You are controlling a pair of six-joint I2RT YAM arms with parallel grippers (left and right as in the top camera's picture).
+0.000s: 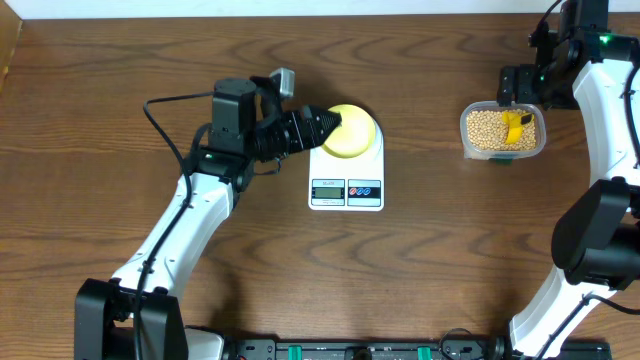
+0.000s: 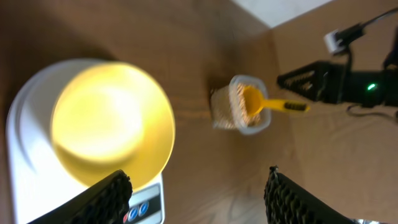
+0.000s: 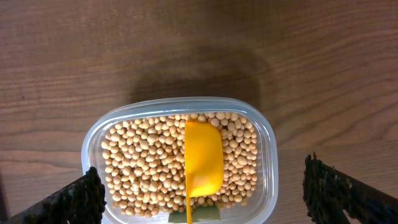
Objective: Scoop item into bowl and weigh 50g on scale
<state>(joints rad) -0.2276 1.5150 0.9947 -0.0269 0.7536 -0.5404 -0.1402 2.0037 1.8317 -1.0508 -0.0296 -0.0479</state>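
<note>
Your left gripper (image 2: 198, 180) stands spread beside the bowl (image 1: 350, 130); your right gripper (image 3: 202, 177) hangs spread wide over the tub (image 3: 268, 146).
The pale yellow-green bowl sits on the white scale (image 1: 346, 190) near the middle of the table (image 1: 120, 60); you cannot tell whether a left finger touches its rim. The beans (image 3: 143, 168) fill the clear tub toward the table's right edge, and the yellow scoop (image 3: 204, 155) lies in them, clear of both right fingers.
</note>
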